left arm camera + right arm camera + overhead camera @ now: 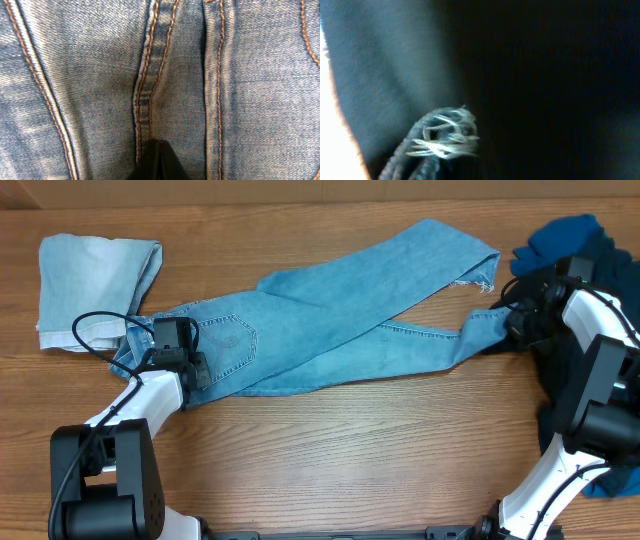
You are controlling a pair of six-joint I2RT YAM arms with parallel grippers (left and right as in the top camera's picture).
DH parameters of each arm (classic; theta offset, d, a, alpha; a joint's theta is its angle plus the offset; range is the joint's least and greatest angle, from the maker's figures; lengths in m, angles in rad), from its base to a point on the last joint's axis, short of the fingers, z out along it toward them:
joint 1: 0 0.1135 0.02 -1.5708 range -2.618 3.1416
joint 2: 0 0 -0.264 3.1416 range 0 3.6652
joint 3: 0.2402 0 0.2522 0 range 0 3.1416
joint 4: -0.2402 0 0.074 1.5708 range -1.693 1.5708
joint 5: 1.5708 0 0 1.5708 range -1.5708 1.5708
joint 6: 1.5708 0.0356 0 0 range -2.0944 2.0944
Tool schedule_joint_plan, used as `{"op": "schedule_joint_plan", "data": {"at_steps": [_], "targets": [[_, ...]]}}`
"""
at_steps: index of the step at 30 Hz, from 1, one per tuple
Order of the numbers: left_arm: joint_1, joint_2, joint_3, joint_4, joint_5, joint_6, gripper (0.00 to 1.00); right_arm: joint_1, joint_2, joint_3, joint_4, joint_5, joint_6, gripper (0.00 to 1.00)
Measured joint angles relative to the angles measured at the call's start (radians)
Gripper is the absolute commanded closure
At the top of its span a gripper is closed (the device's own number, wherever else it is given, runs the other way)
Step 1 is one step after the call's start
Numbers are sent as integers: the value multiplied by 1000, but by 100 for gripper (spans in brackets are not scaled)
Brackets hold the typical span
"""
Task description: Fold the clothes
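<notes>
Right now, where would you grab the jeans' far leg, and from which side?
At its frayed hem, from the right. That end of the jeans lies flat and bare on the table, just short of the dark clothes, and it looks to lie over the other leg.

The light-blue jeans lie flat across the middle, waist to the left and a back pocket facing up. The legs cross (one frayed hem points up and right). Orange stitches run down the seams. A paler denim piece lies folded at far left. Dark clothes sit heaped at right, with a bright blue one at the back.
</notes>
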Motion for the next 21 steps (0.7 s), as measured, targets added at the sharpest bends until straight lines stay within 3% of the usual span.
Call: {"op": "schedule_joint_plan", "data": {"at_steps": [4, 9, 10, 11, 14, 15, 17, 21], "targets": [[0, 0, 0, 0, 0, 0, 96, -79, -1, 3, -60, 146, 66, 96], [0, 0, 0, 0, 0, 0, 96, -212, 0, 40, -151, 116, 85, 96], [0, 0, 0, -1, 0, 0, 96, -212, -1, 82, -177, 101, 84, 90], [0, 0, 0, -2, 0, 0, 96, -212, -11, 126, -182, 69, 55, 59], [0, 0, 0, -2, 0, 0, 96, -210, -98, 169, -205, 18, -93, 44], [0, 0, 0, -2, 0, 0, 96, -210, -132, 176, -227, 3, -173, 32], [0, 0, 0, -2, 0, 0, 96, -213, -139, 177, -237, -133, -359, 19], [0, 0, 0, -2, 0, 0, 96, -211, -139, 172, -290, -389, -732, 18]]}}
